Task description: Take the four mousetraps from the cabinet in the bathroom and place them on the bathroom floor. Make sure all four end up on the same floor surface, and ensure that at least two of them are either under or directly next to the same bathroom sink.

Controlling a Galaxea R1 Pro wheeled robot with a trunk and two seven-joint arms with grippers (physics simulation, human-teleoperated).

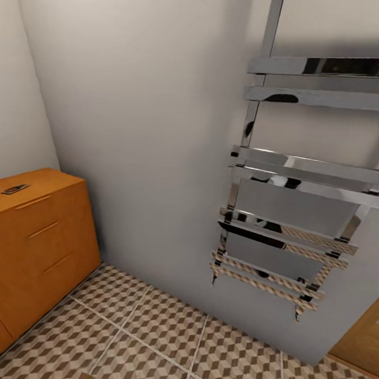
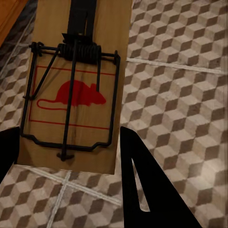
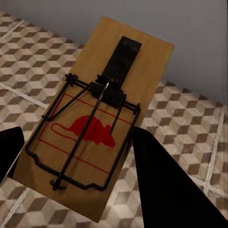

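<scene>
2 walls [image 1: 141, 92] are meeting in a corner ahead of us, grey and bare apart from a chrome towel rail [image 1: 294, 182] hanging on the right one. Below them the floor [image 1: 163, 338] is spreading out in its cube-pattern tiles. At the left the cabinet [image 1: 28, 243] is standing against the wall, its drawers shut, with 1 trap [image 1: 16, 188] lying flat on its top near the back. A wooden door edge [image 1: 367, 334] is showing at the far right.

We are holding 2 more traps. Our left gripper [image 2: 71, 156] is clenching the near end of the left trap [image 2: 76, 85] between its dark fingers [image 2: 142, 190], the board hanging above the tiles close to the cabinet's corner. Our right gripper [image 3: 76, 161] is grasping the right trap [image 3: 99, 114] the same way, above the floor near the foot of the wall. Both boards are facing up, red mouse mark and sprung wire showing.
</scene>
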